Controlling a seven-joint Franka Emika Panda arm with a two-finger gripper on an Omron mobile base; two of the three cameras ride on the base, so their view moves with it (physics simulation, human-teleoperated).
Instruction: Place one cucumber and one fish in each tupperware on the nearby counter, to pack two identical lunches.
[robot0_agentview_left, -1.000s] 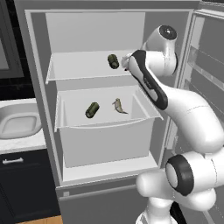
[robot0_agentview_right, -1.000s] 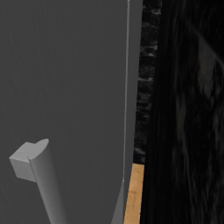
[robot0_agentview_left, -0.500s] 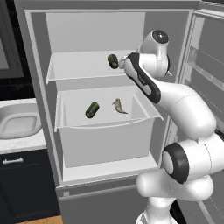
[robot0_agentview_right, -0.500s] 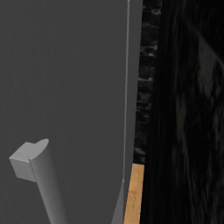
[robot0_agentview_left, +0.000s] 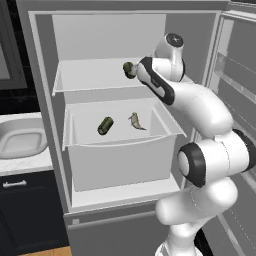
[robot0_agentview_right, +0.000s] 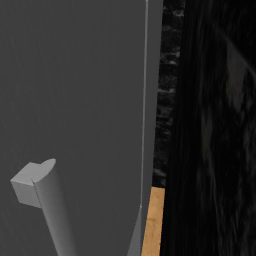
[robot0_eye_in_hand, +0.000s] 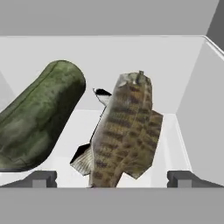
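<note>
I've got the gripper (robot0_eye_in_hand: 111, 179) spread wide, holding nothing, reaching into upper fridge shelf (robot0_agentview_left: 90, 82). Hand cam: fish (robot0_eye_in_hand: 124, 131) sits btwn the fingertips (robot0_eye_in_hand: 41, 179), cucumber (robot0_eye_in_hand: 39, 116) just beside it. Lower bin (robot0_agentview_left: 120, 160): 2nd cucumber (robot0_agentview_left: 105, 125) and 2nd fish (robot0_agentview_left: 135, 121), apart. Tupperware (robot0_agentview_left: 20, 142) on counter (robot0_agentview_left: 25, 165) at left.

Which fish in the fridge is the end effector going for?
In the open fridge, look at the upper shelf. The end effector is open there, facing a brown striped fish beside a cucumber. The lower bin's fish lies away from the arm.
</note>
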